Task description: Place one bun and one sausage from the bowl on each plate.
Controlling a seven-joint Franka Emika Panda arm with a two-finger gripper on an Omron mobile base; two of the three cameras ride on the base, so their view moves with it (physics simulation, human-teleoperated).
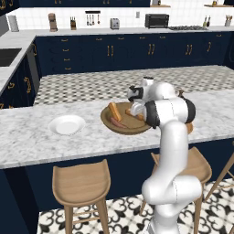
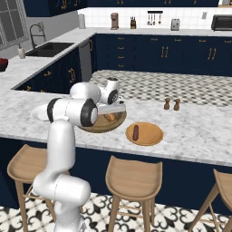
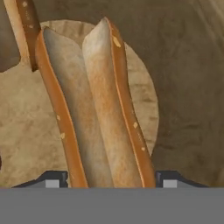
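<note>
**Gripper down in the bowl, a split bun between its fingers**

The white arm bends over the marble counter and reaches down into the brown wooden bowl [image 1: 109, 124]. Seen from the hand, a split bun [image 3: 94, 109] runs lengthwise straight between the two fingertips of the gripper [image 3: 107, 179], which sit tight against its sides, so the jaws look closed on it. The bun is held above the bowl's floor. Another bun [image 1: 114, 111] leans on the bowl's left side, with a sausage [image 1: 118, 122] just beside it. The white plate [image 1: 67, 124] sits left of the bowl. The wooden plate [image 2: 144, 133] on the right carries one sausage [image 2: 135, 132].
</note>
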